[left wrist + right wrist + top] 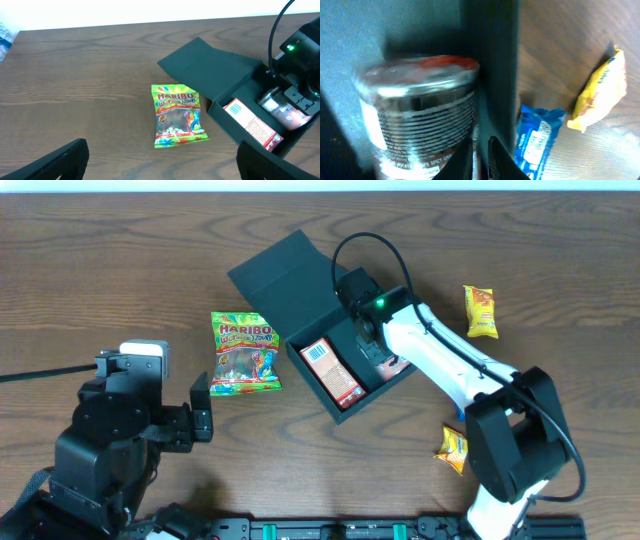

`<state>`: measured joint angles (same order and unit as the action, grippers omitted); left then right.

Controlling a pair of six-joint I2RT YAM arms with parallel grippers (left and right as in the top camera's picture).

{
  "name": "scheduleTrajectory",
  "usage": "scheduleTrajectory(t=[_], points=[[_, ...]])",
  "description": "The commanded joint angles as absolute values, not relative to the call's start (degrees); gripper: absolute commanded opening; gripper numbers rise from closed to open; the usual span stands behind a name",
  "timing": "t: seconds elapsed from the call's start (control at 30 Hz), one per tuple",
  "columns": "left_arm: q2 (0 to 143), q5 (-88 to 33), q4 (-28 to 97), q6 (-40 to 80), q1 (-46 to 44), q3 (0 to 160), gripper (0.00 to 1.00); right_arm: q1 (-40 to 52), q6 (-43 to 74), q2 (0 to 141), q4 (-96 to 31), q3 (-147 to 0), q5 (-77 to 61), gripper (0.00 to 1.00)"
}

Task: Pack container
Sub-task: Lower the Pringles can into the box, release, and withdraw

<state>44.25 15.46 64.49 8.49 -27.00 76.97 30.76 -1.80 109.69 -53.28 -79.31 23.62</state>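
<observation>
The worktop (90, 270) carries all items. The container (300, 290) sits at centre, lid flap open toward 11 o'clock. The left gripper (202, 410) hovers at 8 o'clock from the container, fingers (70, 160) spread and empty. The right gripper (378, 352) reaches into the container from 4 o'clock; its fingers are nearly closed.

A Haribo bag (243, 352) lies at 9 o'clock, just beside the container. An orange-red carton (332, 372) lies inside, beside a silver-wrapped pack (415, 115). Yellow packs lie at 2 o'clock (480, 311) and 5 o'clock (453, 448). A blue pack (537, 140) lies outside the wall.
</observation>
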Motion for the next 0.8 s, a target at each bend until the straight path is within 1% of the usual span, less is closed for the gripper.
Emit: scheduleTrajectory(t=[0.0, 0.1, 0.2, 0.27, 0.37, 0.47, 0.6, 0.77], points=[[44.2, 16.5, 64.6, 7.5, -26.6, 77.7, 0.95, 30.5, -0.7, 111.8, -53.4, -78.1, 23.9, 0.12], [44.2, 16.5, 64.6, 7.5, -26.6, 77.7, 0.95, 30.5, -0.6, 111.8, -53.4, -77.5, 25.7, 0.13], [44.2, 16.5, 64.6, 7.5, -26.6, 77.7, 0.95, 30.5, 0.0, 111.8, -53.6, -77.1, 23.0, 0.14], [44.2, 16.5, 64.6, 7.5, -26.6, 77.7, 0.95, 30.9, 0.0, 111.8, -53.3, -77.1, 20.2, 0.12], [44.2, 16.5, 64.6, 7.5, -26.6, 77.7, 0.95, 31.8, 0.0, 111.8, -51.3, -77.1, 19.6, 0.10], [44.2, 16.5, 64.6, 7.5, -26.6, 77.7, 0.95, 32.6, -0.1, 111.8, -49.0, -77.1, 16.5, 0.12], [44.2, 16.5, 64.6, 7.5, -26.6, 77.7, 0.95, 33.3, -1.6, 111.8, -49.8, -77.1, 11.3, 0.14], [44.2, 16.5, 64.6, 7.5, -26.6, 77.7, 0.95, 33.8, -1.6, 111.7, -52.2, -77.1, 13.9, 0.14]])
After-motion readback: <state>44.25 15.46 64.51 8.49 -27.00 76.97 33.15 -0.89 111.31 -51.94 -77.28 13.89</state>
